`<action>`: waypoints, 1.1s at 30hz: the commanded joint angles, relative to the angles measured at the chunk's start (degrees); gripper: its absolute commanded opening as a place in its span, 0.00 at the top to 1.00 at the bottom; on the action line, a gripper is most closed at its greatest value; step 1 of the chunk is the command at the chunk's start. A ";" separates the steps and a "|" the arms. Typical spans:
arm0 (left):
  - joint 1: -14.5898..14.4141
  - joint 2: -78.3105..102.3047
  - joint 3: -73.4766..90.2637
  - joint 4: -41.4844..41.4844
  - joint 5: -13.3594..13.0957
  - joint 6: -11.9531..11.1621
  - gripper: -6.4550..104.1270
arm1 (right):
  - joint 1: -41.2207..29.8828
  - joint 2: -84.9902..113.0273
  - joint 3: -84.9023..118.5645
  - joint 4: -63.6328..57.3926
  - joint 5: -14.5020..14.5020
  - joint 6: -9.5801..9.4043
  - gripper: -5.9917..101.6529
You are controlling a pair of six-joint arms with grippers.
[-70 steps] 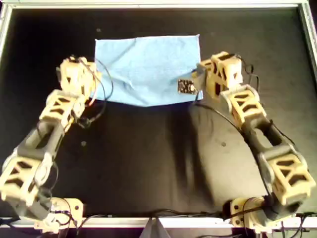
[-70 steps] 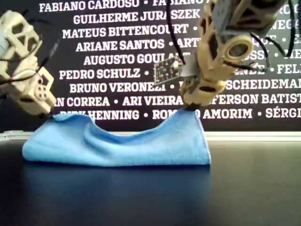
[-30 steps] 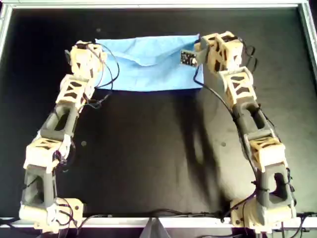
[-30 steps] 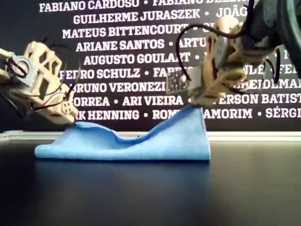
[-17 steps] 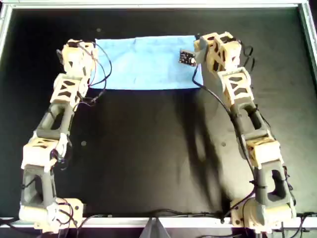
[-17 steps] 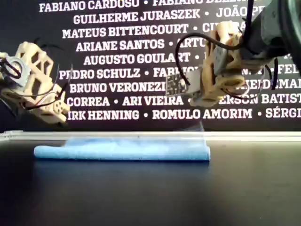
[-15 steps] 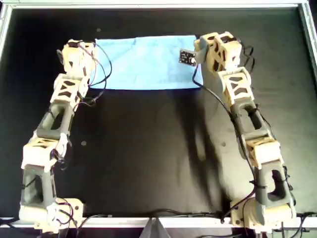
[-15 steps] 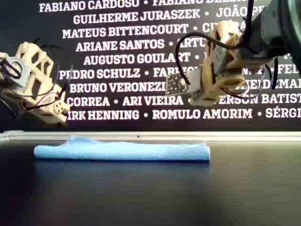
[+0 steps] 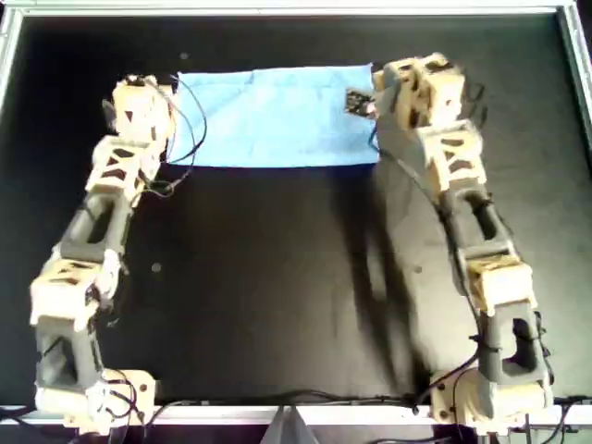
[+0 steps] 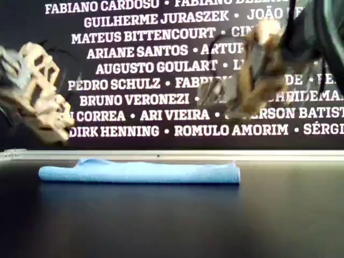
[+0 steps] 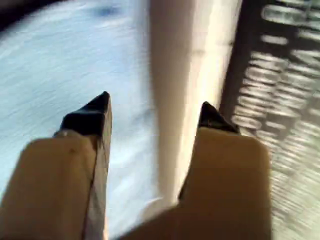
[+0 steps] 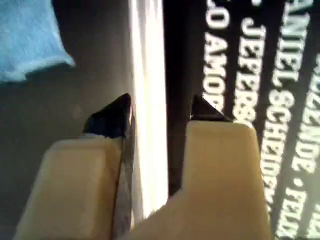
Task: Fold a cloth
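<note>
Left pincer (image 11: 155, 112) and right pincer (image 12: 160, 112): tips apart, holding nothing; cloth (image 9: 273, 116) flat on table.

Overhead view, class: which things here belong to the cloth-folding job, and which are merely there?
Part of the job:
- the cloth, lying flat, folded into a strip
- the left pincer, open, holding nothing
- the right pincer, open, holding nothing

Merely there:
- the black table
- the metal frame rail round it
- the cables
</note>
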 commanded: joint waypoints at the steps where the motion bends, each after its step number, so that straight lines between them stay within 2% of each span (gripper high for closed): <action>1: 1.14 28.48 9.05 13.27 -0.62 -0.53 0.38 | -0.44 22.50 -2.81 14.68 0.79 -0.09 0.50; 3: 1.14 42.71 16.26 19.78 -2.46 -0.70 0.38 | -0.26 30.67 -2.90 23.55 2.20 -0.09 0.50; 5: 0.70 56.78 22.50 25.05 -5.63 -0.79 0.38 | 0.70 38.06 -2.99 31.90 4.31 0.00 0.50; 6: 0.35 63.37 25.40 26.89 -7.29 -0.79 0.38 | 0.88 41.40 -2.99 35.68 5.54 0.62 0.50; 8: 0.18 75.15 30.32 29.44 -9.84 -1.76 0.38 | 0.97 46.49 -2.99 42.36 7.47 0.97 0.50; 10: 0.18 84.73 34.28 30.94 -10.72 -3.16 0.39 | 0.88 50.63 -2.72 48.16 8.53 1.05 0.50; 13: 0.18 95.10 39.73 35.16 -10.02 -4.31 0.39 | 0.53 58.45 -1.14 51.77 9.67 1.05 0.50; 17: 0.18 101.78 42.63 43.68 -9.84 -4.39 0.39 | -0.18 79.01 7.12 49.83 10.02 1.05 0.50; 20: 0.18 103.45 41.75 49.92 -9.84 -5.01 0.39 | -0.26 93.08 22.32 48.43 10.02 1.05 0.50; 24: 0.18 106.52 41.75 54.93 -9.76 -8.00 0.38 | -0.26 109.34 47.46 48.08 10.11 1.14 0.50; 28: 0.18 111.18 42.80 55.90 -9.76 -10.28 0.39 | -0.26 129.81 68.82 40.61 10.11 1.05 0.50; 30: 0.18 112.59 43.51 55.28 -9.76 -10.55 0.39 | -0.26 139.04 79.98 32.87 10.46 0.09 0.50; 33: 0.18 112.41 49.04 52.82 -9.76 -10.20 0.38 | -0.26 147.66 97.29 24.35 12.92 -0.09 0.50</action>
